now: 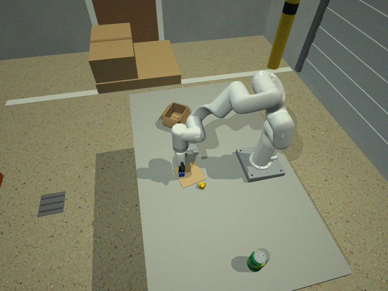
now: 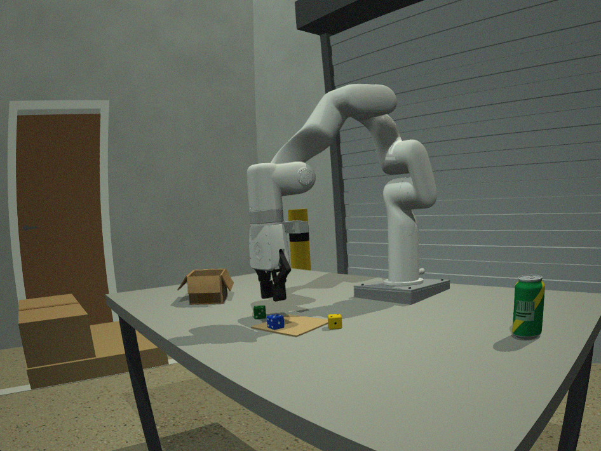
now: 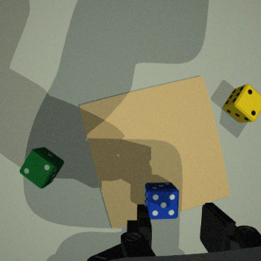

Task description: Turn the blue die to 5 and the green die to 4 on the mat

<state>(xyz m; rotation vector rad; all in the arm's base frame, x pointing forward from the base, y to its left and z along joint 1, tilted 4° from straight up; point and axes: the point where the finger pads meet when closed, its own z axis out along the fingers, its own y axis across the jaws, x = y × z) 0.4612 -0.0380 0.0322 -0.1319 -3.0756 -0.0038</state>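
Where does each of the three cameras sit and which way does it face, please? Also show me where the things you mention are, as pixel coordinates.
Top: high above the table (image 1: 219, 225) (image 2: 388, 359), looking steeply down; it shows the whole arm and its base plate (image 1: 244, 173) (image 2: 368, 293).
Exterior: beside the table, near its height, looking across it toward the roller door (image 2: 485, 145); the whole arm shows.
Wrist: on the arm near the end effector (image 1: 181, 171) (image 2: 273, 298) (image 3: 176, 223), looking down at the mat (image 1: 194, 176) (image 2: 298, 327) (image 3: 192, 122); only the black fingers show.
Top and exterior share the green can (image 1: 257, 260) (image 2: 528, 307), which wrist lacks.
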